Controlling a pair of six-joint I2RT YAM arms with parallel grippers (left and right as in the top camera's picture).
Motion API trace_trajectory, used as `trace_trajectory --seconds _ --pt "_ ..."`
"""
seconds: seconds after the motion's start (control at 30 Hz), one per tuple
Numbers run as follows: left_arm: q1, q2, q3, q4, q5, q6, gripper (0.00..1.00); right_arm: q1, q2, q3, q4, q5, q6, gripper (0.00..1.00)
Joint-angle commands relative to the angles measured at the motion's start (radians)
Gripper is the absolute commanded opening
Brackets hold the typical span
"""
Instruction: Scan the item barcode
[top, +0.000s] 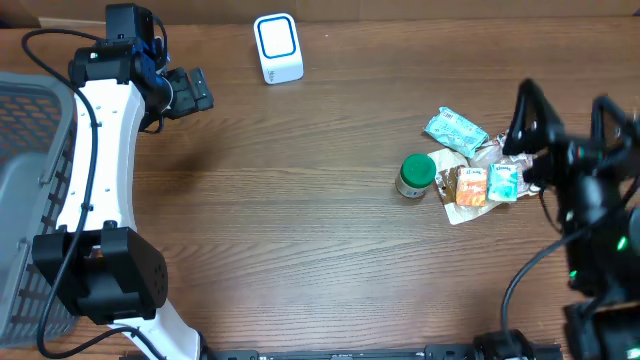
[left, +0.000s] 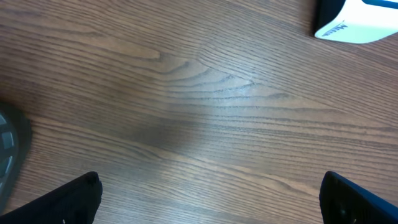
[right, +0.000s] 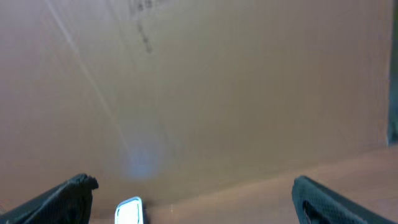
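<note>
at the right side of the wooden table, a small cluster of groceries lies together: a squat round jar with a green lid, a crinkled teal packet behind it, and an orange packet and a white-and-teal packet side by side on a creased tan wrapper. the right gripper hangs just beside this pile, partly over its right edge, black fingers spread wide with nothing between them; its wrist camera looks past them at a plain brown cardboard wall. the scanner, a smooth white block with rounded corners and a blue ring on its face, stands near the back edge, well apart from the groceries, with only bare woodgrain between them. the left gripper sits to the scanner's left, also fully spread and empty above the table. a grey basket with a slotted wall fills the left edge, beside the glossy white left arm.
</note>
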Motion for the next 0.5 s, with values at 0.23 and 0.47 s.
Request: trace_trajectory --seconds 0.23,0.47 --pt "-0.004 -0.003 0.021 0.001 -0.002 0.019 0.99 -0.010 -0.360 -0.667 0.414 0.013 -0.002 1.00" --pt "-0.004 -0.003 0.021 0.001 -0.002 0.019 1.00 -0.009 -0.511 -0.876 0.464 -0.013 0.001 1.00"
